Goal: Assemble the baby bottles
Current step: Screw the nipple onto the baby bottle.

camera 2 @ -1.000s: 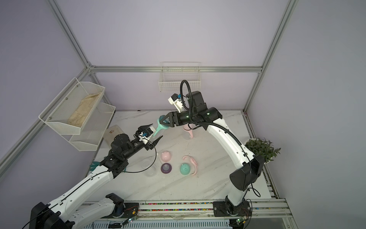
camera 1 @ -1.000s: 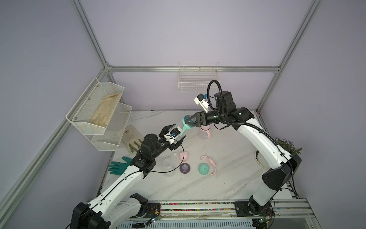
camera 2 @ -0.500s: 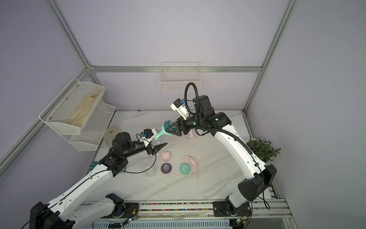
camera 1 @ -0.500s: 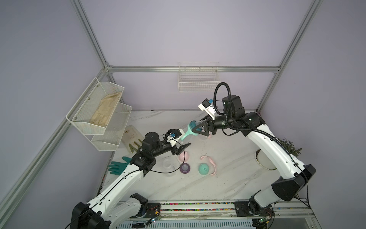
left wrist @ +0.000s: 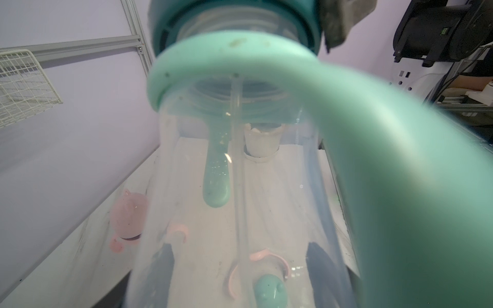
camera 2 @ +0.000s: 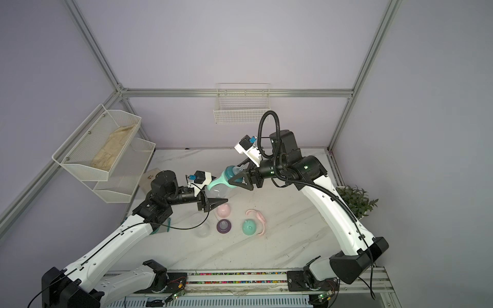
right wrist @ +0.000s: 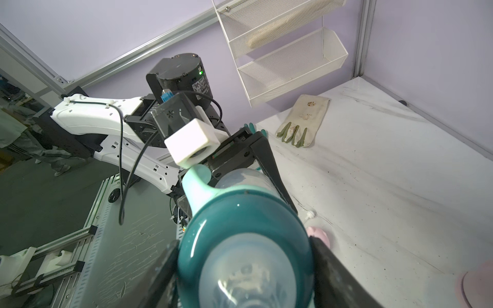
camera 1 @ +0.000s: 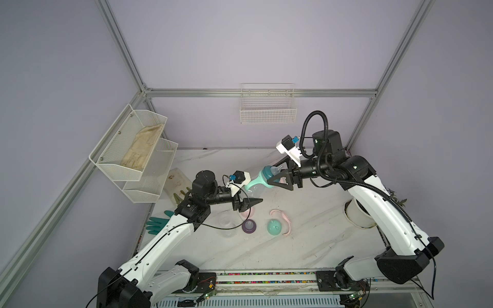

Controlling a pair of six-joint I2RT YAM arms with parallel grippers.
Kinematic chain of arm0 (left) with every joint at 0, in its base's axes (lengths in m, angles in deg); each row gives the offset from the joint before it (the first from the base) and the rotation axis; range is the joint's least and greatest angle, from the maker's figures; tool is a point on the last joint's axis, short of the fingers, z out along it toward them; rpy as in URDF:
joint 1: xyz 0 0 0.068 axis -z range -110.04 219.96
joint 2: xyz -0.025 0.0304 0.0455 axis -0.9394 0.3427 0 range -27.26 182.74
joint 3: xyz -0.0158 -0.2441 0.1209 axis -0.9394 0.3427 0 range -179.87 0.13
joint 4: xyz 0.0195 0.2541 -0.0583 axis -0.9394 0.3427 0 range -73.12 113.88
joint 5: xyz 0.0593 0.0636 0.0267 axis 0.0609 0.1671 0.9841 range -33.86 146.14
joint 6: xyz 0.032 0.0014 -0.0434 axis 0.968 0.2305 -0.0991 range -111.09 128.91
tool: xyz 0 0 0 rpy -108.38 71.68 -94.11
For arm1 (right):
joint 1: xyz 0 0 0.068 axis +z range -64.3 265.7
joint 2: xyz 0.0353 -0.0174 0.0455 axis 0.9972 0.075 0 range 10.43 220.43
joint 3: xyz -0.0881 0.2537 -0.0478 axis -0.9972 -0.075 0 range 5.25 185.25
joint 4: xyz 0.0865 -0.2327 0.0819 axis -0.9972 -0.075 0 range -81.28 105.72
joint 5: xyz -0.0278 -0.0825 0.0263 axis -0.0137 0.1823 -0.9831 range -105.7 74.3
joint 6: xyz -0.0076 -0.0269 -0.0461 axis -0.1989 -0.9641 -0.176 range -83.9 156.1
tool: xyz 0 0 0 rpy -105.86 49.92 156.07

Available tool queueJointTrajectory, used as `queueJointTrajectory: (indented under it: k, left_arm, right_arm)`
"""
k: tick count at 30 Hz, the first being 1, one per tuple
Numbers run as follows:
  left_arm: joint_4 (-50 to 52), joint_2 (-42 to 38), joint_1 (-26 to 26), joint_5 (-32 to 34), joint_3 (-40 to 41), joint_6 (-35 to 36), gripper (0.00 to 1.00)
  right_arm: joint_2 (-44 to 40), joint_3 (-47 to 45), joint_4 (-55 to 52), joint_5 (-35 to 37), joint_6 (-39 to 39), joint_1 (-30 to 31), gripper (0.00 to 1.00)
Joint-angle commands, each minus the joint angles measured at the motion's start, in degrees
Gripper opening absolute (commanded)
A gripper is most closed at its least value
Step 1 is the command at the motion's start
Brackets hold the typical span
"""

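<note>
While held above the white marble table (camera 1: 306,240), the clear teal-collared plastic baby bottle (camera 1: 262,177) is pinched by the right fingers (camera 1: 278,182); the left fingers (camera 1: 252,202) are spread around its body.

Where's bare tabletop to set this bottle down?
Free: the front strip between the mint cap and the rail; the stretch between the pink handle ring and the white pot. Crowded: around the purple collar and clear bottle.
</note>
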Motion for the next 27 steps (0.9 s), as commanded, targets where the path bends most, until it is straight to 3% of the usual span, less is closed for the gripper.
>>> queueJointTrajectory:
  k: [1,10,21,27]
  left_arm:
    - [1.4,-0.7,0.4,-2.7,-3.1,0.0,0.0]
    - [5.6,1.1,0.5,-6.1,-5.9,-0.4,0.0]
    - [4.3,0.7,0.4,-6.4,-7.2,-1.2,0.0]
    - [9.1,2.6,0.3,-10.6,-10.1,-0.6,0.0]
  right_arm:
    - [0.8,0.8,-1.1,-3.7,-2.7,0.8,0.36]
    - [-1.3,1.4,-6.3,0.4,-9.3,0.8,0.38]
    - [0.7,-2.2,-3.7,-5.0,-6.6,0.8,0.36]
    - [-1.1,-1.9,-5.5,-1.1,-10.5,0.8,0.38]
